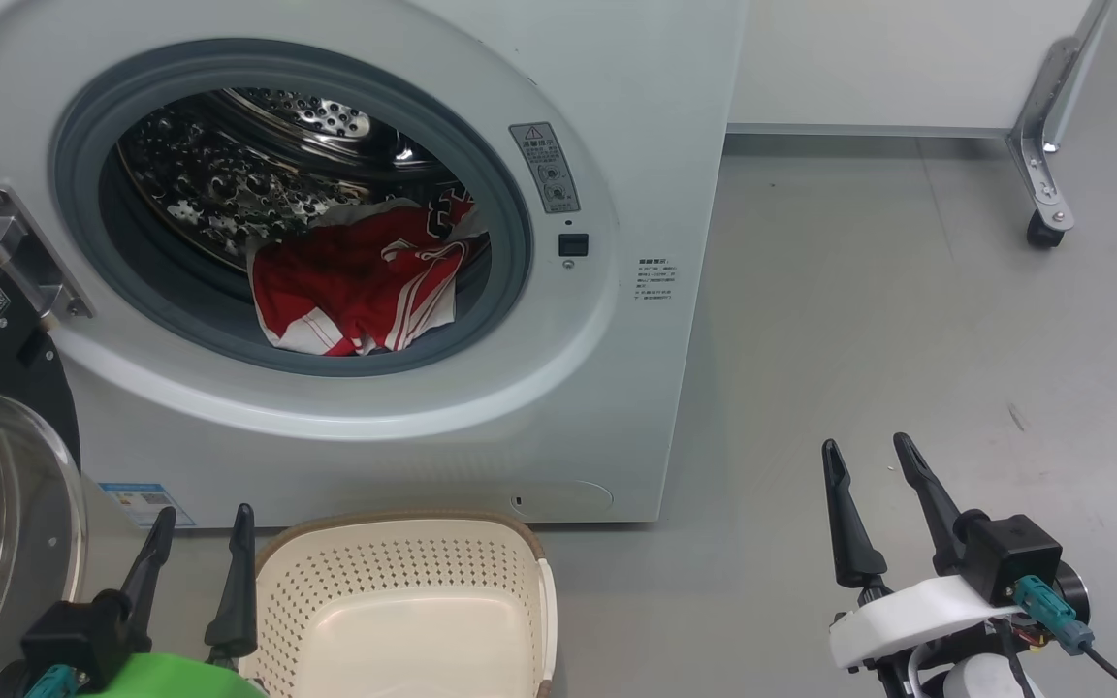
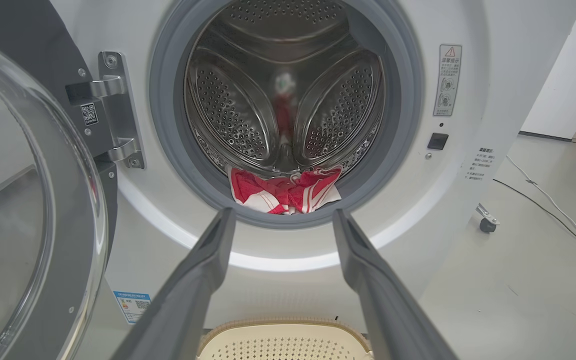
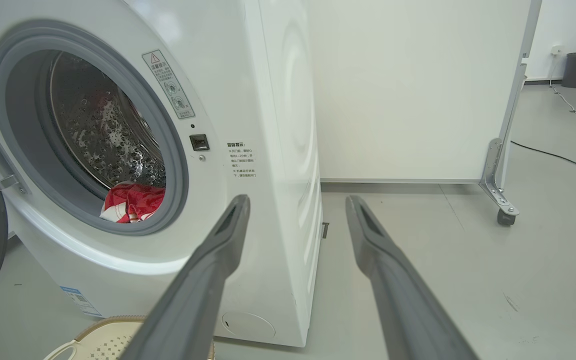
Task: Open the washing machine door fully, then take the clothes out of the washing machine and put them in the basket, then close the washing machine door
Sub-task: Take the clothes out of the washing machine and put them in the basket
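**Clothes: removal step in hand**

The clothes lie in the washing machine drum, at 5 o'clock in the mouth. The washing machine door stands swung out at 9 o'clock, apparently fully open. The basket, empty, sits at 6 o'clock below the mouth. The left gripper and right gripper have their fingers spread wide and hold nothing. The next move calls for one gripper to reach into the drum and close on the fabric.
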You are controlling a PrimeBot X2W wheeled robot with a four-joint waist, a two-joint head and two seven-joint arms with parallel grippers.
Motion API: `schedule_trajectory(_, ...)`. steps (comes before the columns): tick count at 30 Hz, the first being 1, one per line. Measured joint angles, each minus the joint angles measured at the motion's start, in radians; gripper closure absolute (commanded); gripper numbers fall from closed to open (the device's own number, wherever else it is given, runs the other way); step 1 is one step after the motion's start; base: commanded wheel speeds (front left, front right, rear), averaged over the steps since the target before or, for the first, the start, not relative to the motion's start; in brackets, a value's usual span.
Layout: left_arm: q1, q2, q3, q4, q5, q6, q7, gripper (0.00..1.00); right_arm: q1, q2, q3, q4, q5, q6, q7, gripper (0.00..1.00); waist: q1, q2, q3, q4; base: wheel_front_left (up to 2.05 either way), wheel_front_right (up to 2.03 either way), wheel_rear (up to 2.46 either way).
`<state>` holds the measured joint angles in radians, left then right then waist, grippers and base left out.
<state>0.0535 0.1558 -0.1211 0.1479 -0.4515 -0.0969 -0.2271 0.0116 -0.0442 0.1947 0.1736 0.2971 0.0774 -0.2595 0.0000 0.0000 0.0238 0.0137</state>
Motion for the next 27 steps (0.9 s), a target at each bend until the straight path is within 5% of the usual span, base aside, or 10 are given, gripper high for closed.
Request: schedule_trajectory(27,0.0,0.0,-0.001,0.003,0.0,0.0,0.0,0.0,0.0,0.0,0.001,0.0,0.0,0.0,0.0,0.0,0.0,0.0,-0.005,0.0,0.0,0.0,0.0)
